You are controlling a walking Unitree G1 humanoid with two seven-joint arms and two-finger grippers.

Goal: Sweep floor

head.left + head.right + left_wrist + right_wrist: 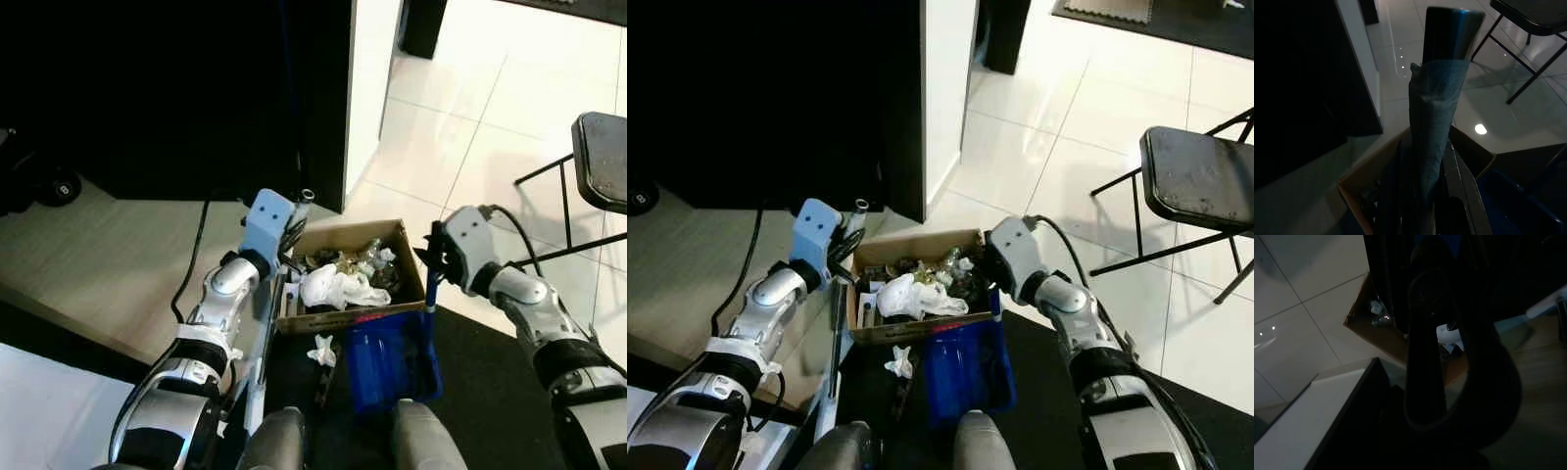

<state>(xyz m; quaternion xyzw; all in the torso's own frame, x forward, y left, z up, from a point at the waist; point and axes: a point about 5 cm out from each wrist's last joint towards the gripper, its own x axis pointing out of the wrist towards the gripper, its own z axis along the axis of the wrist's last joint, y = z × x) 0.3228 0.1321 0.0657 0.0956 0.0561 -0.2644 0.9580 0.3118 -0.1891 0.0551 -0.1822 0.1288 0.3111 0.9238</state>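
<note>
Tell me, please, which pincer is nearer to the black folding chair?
Right. The right pincer is beside the cardboard box, on the side toward the black folding chair; the left pincer is at the box's far side.

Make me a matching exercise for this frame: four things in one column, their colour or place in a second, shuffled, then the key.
Things:
1. cardboard box
2. dustpan
3. folding chair
4. loose crumpled tissue

Descriptions:
A. blue, on the near side of the box
B. on the dark mat, outside the box, left of the dustpan
C. black seat, on the white tiles at the robot's right
D. brown, open-topped, holding white paper and other rubbish

Pairs: 1-D, 2-A, 3-C, 4-B
</note>
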